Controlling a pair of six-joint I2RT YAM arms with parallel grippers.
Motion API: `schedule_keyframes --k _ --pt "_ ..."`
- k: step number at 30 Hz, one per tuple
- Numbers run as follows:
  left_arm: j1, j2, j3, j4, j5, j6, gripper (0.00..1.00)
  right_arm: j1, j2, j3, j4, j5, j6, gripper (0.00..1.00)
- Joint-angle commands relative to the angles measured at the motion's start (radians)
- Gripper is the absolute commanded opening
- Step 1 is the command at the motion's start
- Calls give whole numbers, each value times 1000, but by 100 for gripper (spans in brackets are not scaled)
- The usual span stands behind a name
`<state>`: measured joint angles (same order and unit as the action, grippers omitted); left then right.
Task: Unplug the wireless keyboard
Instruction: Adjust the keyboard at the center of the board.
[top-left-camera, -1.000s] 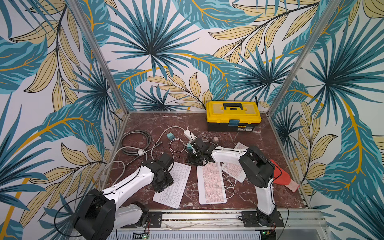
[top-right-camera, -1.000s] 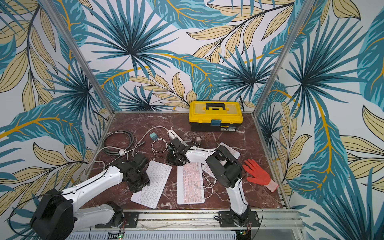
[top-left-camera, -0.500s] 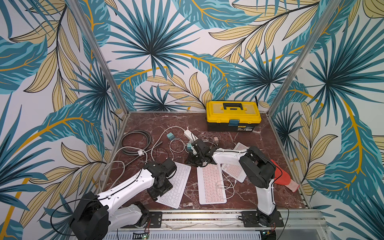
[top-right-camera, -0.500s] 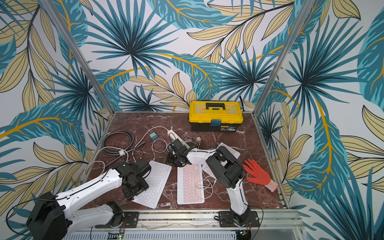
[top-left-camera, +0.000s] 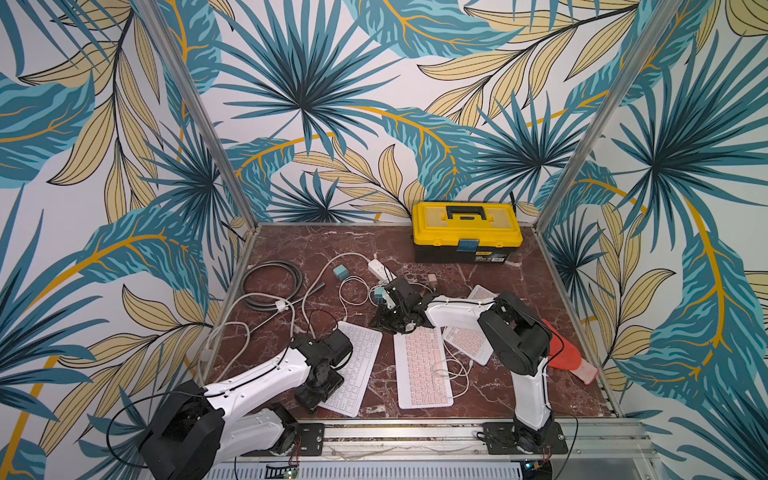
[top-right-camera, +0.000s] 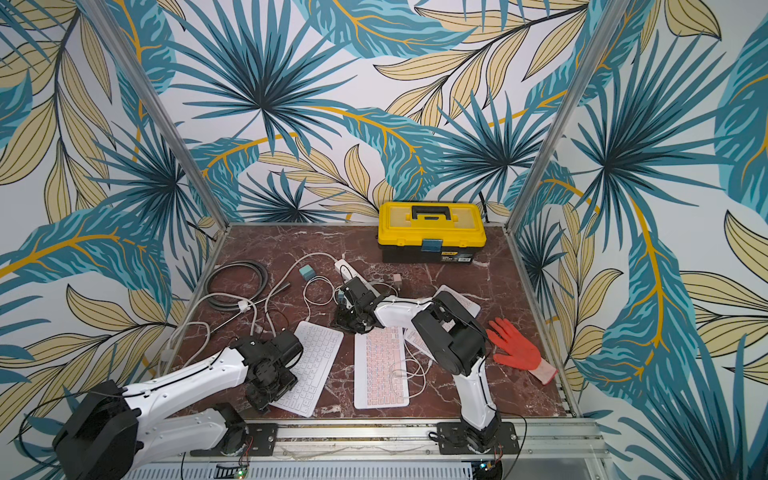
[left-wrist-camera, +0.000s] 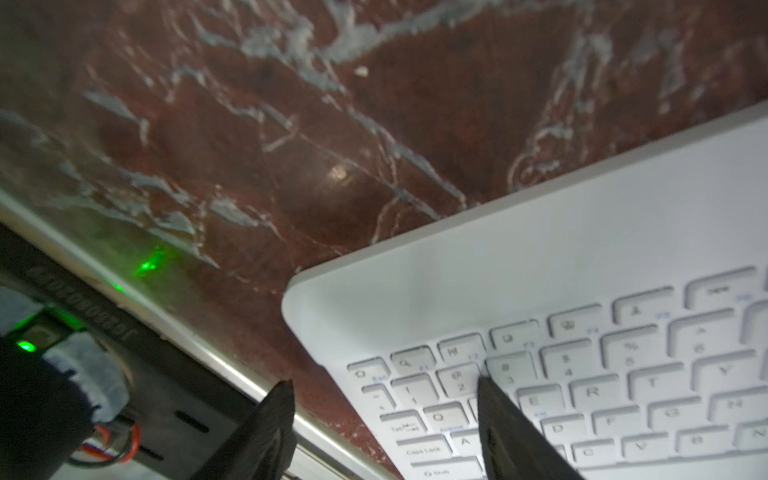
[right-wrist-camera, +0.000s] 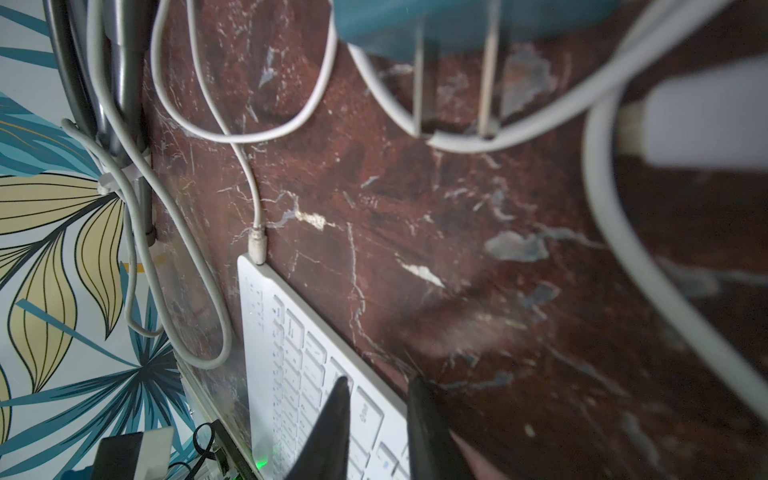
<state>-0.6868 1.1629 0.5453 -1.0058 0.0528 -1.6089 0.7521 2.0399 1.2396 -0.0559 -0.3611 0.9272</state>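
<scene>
Where marble (left-wrist-camera: 291, 124) shows, flat white keyboard (left-wrist-camera: 582, 249), seemingly matte

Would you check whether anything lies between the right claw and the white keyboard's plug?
Nothing visible does. In the right wrist view, only keys of the white keyboard and bare tabletop separate the right claw from the plug; loose cables lie beyond.

A lab robot cell is shown: a marble-look tabletop (top-left-camera: 540, 282) is fenced by aluminium posts (top-left-camera: 201, 116) and leaf-print walls (top-left-camera: 353, 62), and a left arm (top-left-camera: 257, 380) and right arm (top-left-camera: 532, 386) are bolted to a rail (top-left-camera: 415, 434).
</scene>
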Motion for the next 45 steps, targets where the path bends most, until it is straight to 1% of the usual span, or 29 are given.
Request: schedule_keyframes --k 1,4,7,9,11,13,16,19,21,24,27,29,32,36,37,38,43,45 --pt "-4 52 -37 133 -15 -21 69 1 47 -13 -50 -12 4 27" --pt "-4 70 -72 177 -25 -26 65 -1 45 -22 -39 -32 10 27" --pt "-4 54 -117 210 -40 -32 61 -4 51 -42 -6 -63 32 27" --pt "-4 38 -131 210 -23 -27 61 -6 57 -46 -1 -73 41 27" --pt "-5 20 -136 207 16 -3 64 -7 55 -45 -9 -63 38 27" --pt "-20 2 -148 204 33 -28 68 -8 57 -38 -9 -63 39 27" --pt "-62 6 -168 210 -11 -96 72 -7 62 -36 2 -74 57 27" --pt "-78 43 -148 227 -61 -84 72 -8 58 -46 14 -80 68 27" --pt "-92 60 -144 274 -64 -75 73 -8 56 -49 12 -81 67 27" --pt "-136 74 -128 282 -57 -71 74 -7 56 -46 11 -85 66 26" --pt "-185 39 -136 280 -43 -121 77 -8 63 -41 11 -90 68 26" --pt "-214 -10 -149 278 -47 -172 99 -8 69 -39 13 -95 71 26" --pt "-257 -70 -172 281 -73 -246 99 -7 73 -42 15 -95 76 26" --pt "-276 -79 -190 280 -105 -272 100 -8 76 -41 18 -99 79 26" --pt "-276 -75 -195 282 -105 -275 99 -8 75 -43 18 -100 79 26" --pt "-275 -72 -200 282 -139 -283 98 -8 75 -44 20 -101 80 26" --pt "-276 -30 -195 280 -214 -314 88 -8 91 -29 23 -114 81 26" --pt "-273 -3 -183 279 -232 -316 86 -8 106 -17 20 -129 82 26"
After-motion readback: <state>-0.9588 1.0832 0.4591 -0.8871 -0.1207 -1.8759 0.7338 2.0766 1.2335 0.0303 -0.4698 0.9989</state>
